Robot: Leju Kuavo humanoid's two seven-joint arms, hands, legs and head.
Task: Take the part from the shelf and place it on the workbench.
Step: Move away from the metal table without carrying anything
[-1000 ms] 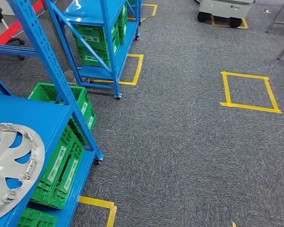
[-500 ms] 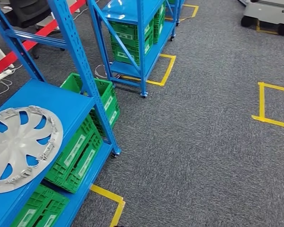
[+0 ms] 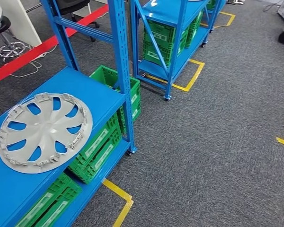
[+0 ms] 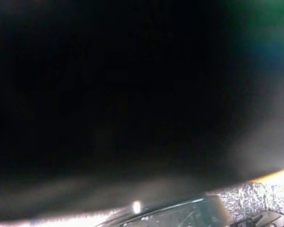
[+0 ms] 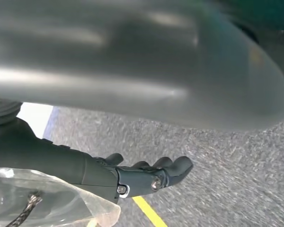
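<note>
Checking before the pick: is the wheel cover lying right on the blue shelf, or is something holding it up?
Touching. The head view shows the wheel cover lying flat on the blue shelf, blue showing through its openings and nothing under it.

The hubcap [image 3: 44, 132] at left looks like matt silver-grey plastic, sitting on a smooth, glossy blue painted metal shelf [image 3: 97, 97]. Green crates [image 3: 97, 144] underneath are ribbed plastic. Floor is rough grey carpet [image 3: 212, 142] with shiny yellow tape [image 3: 120, 201].
</note>
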